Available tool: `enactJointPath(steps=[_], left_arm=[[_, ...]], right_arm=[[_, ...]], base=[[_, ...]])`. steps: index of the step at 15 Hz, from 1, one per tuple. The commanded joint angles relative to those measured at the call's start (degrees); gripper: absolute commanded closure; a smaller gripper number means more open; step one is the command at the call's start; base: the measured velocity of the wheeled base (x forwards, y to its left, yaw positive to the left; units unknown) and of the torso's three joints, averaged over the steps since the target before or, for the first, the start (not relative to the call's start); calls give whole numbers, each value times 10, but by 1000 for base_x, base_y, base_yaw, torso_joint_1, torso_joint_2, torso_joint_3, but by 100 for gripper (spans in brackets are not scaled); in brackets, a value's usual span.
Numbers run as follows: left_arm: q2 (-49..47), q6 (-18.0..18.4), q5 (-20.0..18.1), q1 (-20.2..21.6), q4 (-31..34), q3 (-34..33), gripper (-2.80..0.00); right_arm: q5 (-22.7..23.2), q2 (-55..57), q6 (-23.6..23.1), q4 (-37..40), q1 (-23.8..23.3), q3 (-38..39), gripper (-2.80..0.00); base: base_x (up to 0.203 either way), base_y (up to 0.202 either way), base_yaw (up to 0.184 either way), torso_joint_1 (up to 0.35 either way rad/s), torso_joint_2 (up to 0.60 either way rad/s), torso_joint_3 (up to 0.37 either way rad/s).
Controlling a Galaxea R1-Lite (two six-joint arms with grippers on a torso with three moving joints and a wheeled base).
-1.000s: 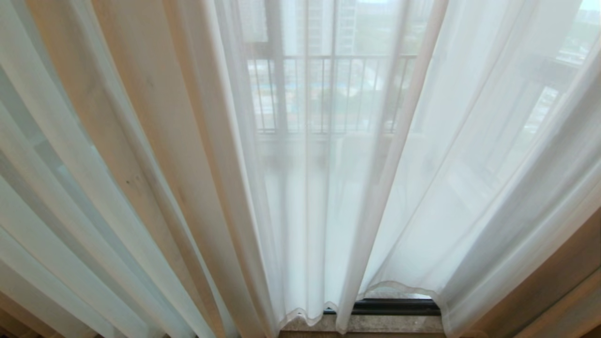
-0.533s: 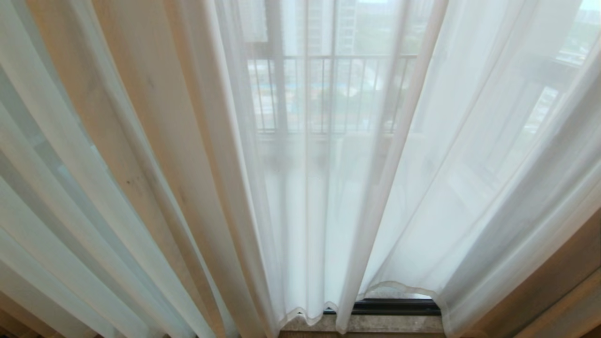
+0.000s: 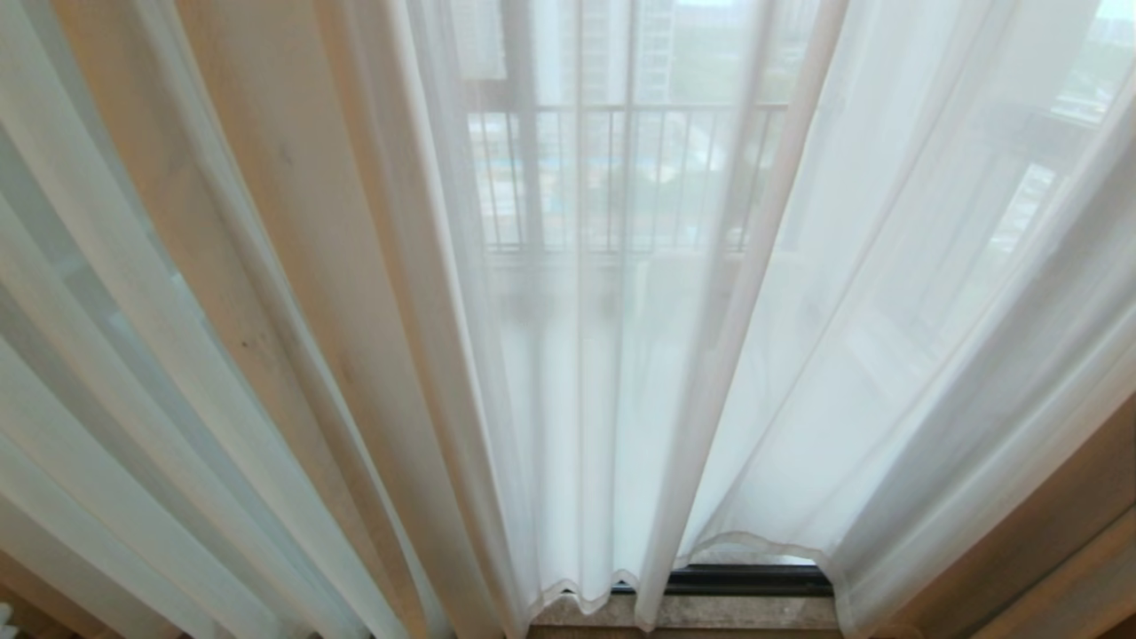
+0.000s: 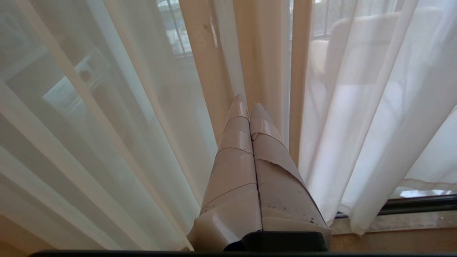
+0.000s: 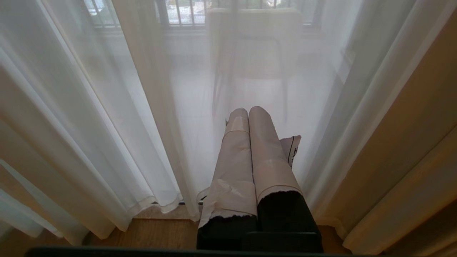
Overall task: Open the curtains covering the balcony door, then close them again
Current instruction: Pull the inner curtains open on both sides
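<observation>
Sheer white curtains point(image 3: 568, 355) hang drawn across the balcony door point(image 3: 750, 579), of which only a dark strip of bottom frame shows beneath the wavy hems, above a stone sill point(image 3: 737, 611). A railing point(image 3: 621, 177) and what may be a chair point(image 5: 250, 46) appear dimly through the fabric. Left gripper point(image 4: 250, 105): tape-wrapped fingers pressed together, grasping nothing, tips close before a cream-beige fold; contact cannot be told. Right gripper point(image 5: 249, 110): fingers likewise clenched and empty, pointing at the sheer panel near the wooden floor point(image 5: 160, 233). Neither arm is clearly seen in the head view
</observation>
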State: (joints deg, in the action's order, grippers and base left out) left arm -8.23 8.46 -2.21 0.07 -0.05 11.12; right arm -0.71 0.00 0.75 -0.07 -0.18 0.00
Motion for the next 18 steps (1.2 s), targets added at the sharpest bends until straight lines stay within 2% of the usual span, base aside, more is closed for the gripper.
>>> enactJointPath(steps=[1, 6, 12, 18], left_arm=[[-48, -2, -1, 0, 1, 16, 0], [-77, -8, -3, -3, 2, 16, 0], [-94, -43, -3, -3, 1, 7, 0], [-129, -59, 3, -2, 0, 21, 0]], right_arm=[[0, 0, 0, 0, 0, 0, 0], [0, 0, 0, 0, 0, 0, 0], [0, 0, 0, 0, 0, 0, 0], [0, 0, 0, 0, 0, 0, 0]], base=[[0, 0, 0, 0, 0, 0], [0, 0, 0, 0, 0, 0], [0, 0, 0, 0, 0, 0], [0, 0, 0, 0, 0, 5]])
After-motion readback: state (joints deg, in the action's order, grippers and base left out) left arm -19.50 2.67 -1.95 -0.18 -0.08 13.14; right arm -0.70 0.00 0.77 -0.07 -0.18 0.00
